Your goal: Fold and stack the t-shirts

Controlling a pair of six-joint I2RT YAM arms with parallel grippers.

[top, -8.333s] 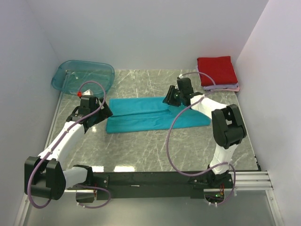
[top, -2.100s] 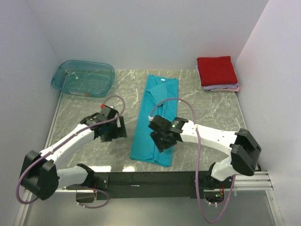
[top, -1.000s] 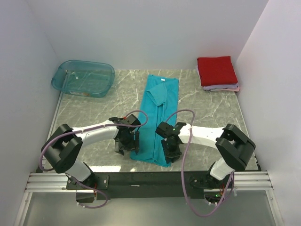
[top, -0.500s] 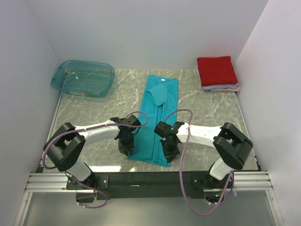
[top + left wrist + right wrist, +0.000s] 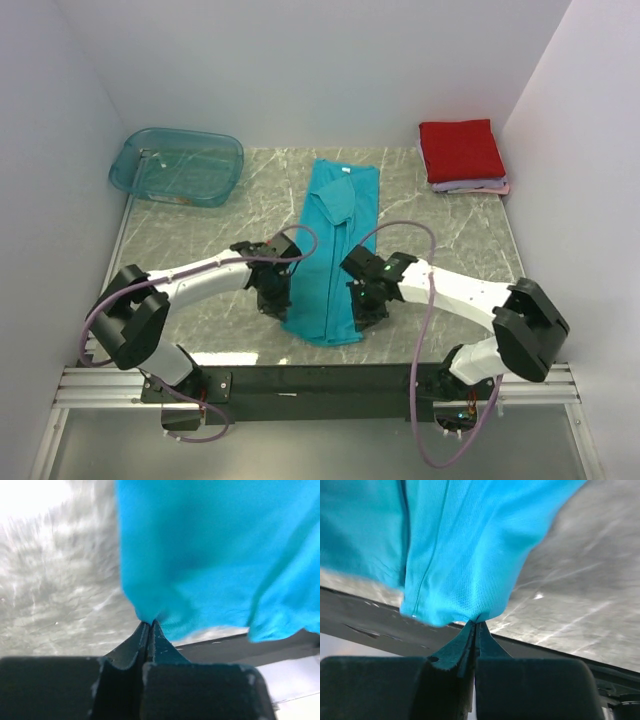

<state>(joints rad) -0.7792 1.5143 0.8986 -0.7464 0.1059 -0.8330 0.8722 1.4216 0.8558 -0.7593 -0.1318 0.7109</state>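
Observation:
A teal t-shirt (image 5: 335,240) lies as a long narrow strip down the middle of the marble table, collar at the far end. My left gripper (image 5: 279,303) is shut on its near left corner (image 5: 145,611), and the cloth hangs lifted from the tips. My right gripper (image 5: 362,313) is shut on the near right corner (image 5: 470,611), also raised off the table. A folded red t-shirt (image 5: 460,148) sits on a folded pale lilac one (image 5: 470,186) at the far right corner.
A see-through teal plastic tub (image 5: 177,165) stands at the far left. White walls close in the table on three sides. The black rail (image 5: 310,382) with the arm bases runs along the near edge, just below the lifted hem.
Both grippers have closed on the near corners of the teal t-shirt and lifted the hem slightly away from the near edge. The right arm's elbow has swung outward to the right.

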